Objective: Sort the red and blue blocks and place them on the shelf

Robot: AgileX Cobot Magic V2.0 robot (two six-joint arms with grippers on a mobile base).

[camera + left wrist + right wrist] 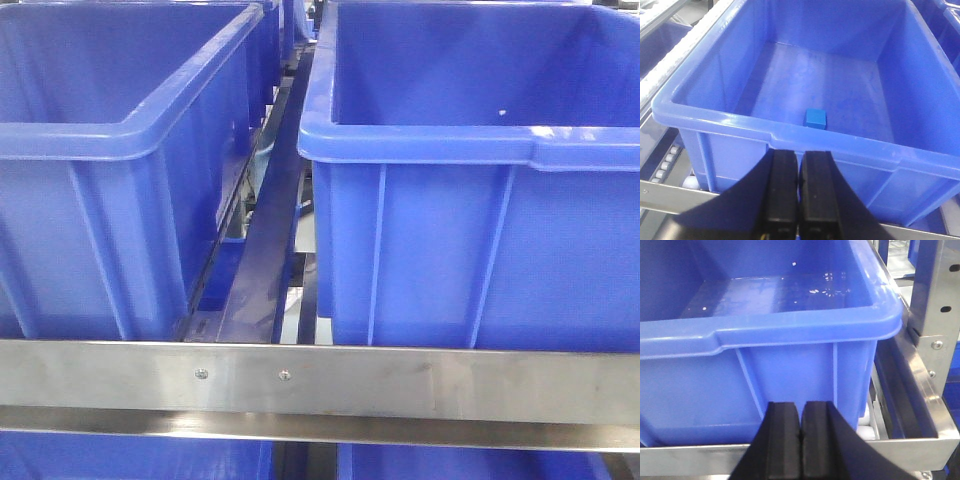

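The blue block (pixel 815 118) lies on the floor of a large blue bin (pixel 715 116), close behind its near wall. My left gripper (pixel 799 160) is shut and empty, just outside and below that bin's near rim. In the right wrist view my right gripper (pixel 801 412) is shut and empty in front of another blue bin (pixel 790 330), above the shelf's front rail (pixel 690 452). The shelf rail with two screws (pixel 420 385) crosses the front view. The red block is out of view.
Two blue bins (pixel 120 140) (pixel 470 150) stand side by side on the shelf with a metal divider track (pixel 262 250) between them. White rollers (pixel 662 167) run at the left. A steel upright with screws (pixel 935 340) stands at the right.
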